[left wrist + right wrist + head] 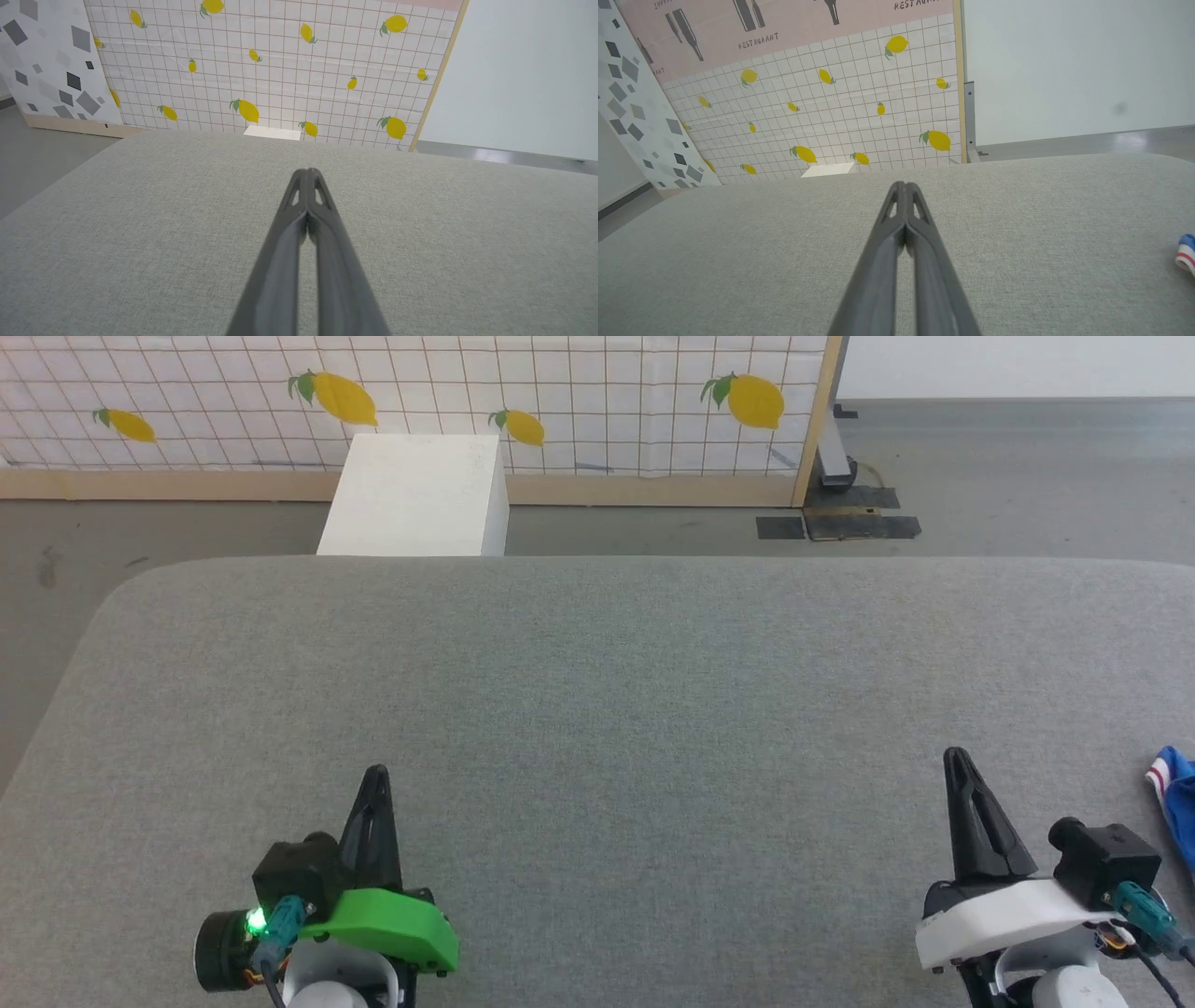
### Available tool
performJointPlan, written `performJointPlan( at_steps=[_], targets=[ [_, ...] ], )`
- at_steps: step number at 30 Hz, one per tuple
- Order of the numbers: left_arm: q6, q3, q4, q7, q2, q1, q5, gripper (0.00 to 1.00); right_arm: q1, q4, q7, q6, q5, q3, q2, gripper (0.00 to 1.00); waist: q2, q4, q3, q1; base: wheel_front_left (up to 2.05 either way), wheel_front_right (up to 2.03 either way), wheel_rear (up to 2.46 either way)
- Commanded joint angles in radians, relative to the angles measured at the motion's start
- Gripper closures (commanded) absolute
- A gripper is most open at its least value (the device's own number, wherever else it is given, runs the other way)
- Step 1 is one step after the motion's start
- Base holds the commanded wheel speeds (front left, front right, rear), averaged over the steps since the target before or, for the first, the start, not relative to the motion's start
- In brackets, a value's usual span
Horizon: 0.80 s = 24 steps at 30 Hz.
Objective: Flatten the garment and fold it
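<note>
**Left gripper** (376, 775): two dark fingers clenched tip to tip, with nothing between them. It sits at the near edge of the worktop, left of the middle, pointing toward the far edge. Its green housing carries a lit green lamp. The left wrist view shows the left gripper (308, 172) with its fingers pressed together over bare fabric.

**Right gripper** (954, 758): fingers likewise clenched and empty. It sits at the near edge toward the right corner, under a white housing. The right wrist view shows the right gripper (906, 185) closed in the same way.

**Worktop** (597, 672): grey woven fabric cover with rounded far corners.

**Garment** (1178, 798): lies at the right edge of the worktop, just beside the right gripper and apart from it. Only a blue fold with red-and-white striped trim is in frame. The garment (1186, 254) also appears at the right margin of the right wrist view.

**White box** (415, 499): stands on the floor beyond the far edge.

**Lemon-print panel** (579, 401): white grid pattern in a wooden frame, upright behind the box.
</note>
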Motion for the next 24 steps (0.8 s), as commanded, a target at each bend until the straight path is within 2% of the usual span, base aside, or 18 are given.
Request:
performJointPlan(
  at_steps=[1,24],
  targets=[
    [-0.005,0.004,-0.007,0.004,-0.001,0.003,0.012,1.0,0.002,-0.009,0.006,0.0,-0.011,0.001,0.0,1.0,0.0,-0.001,0.0,0.0001,0.0,0.0,0.0],
    [-0.02,0.027,-0.038,0.05,-0.005,0.011,0.05,1.0,0.01,-0.048,0.053,0.0,-0.05,0.008,0.0,1.0,0.0,-0.008,-0.006,0.0001,0.0,0.0,0.0]
  ],
)
